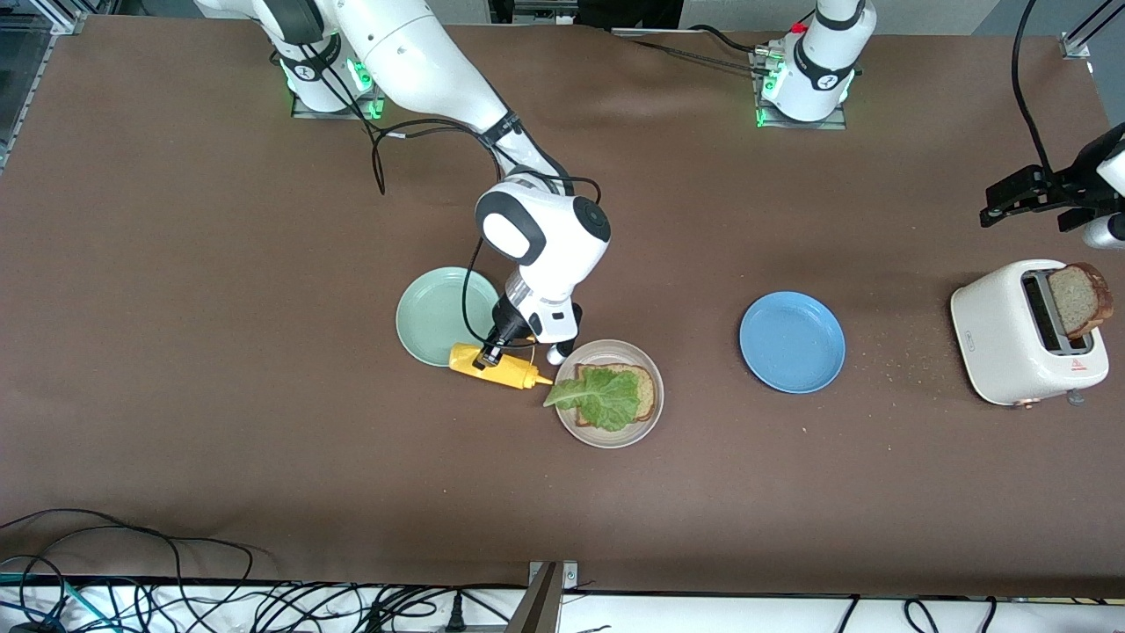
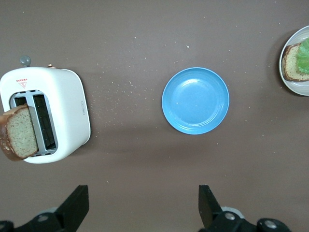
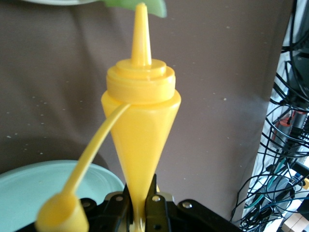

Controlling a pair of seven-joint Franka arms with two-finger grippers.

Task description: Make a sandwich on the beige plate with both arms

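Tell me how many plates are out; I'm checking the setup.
3: the mint-green plate toward the right arm's end, the beige plate beside it, the blue plate toward the toaster.

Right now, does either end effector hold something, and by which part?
The right end effector is shut on the yellow bottle, pinching its squeezed body near the base. The left end effector is open and holds nothing.

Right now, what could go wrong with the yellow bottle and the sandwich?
The right gripper squeezes the yellow bottle thin, nozzle at the lettuce on the beige plate; sauce might squirt onto the table. The bottle's loose cap dangles and could drag through. The top slice waits in the toaster.
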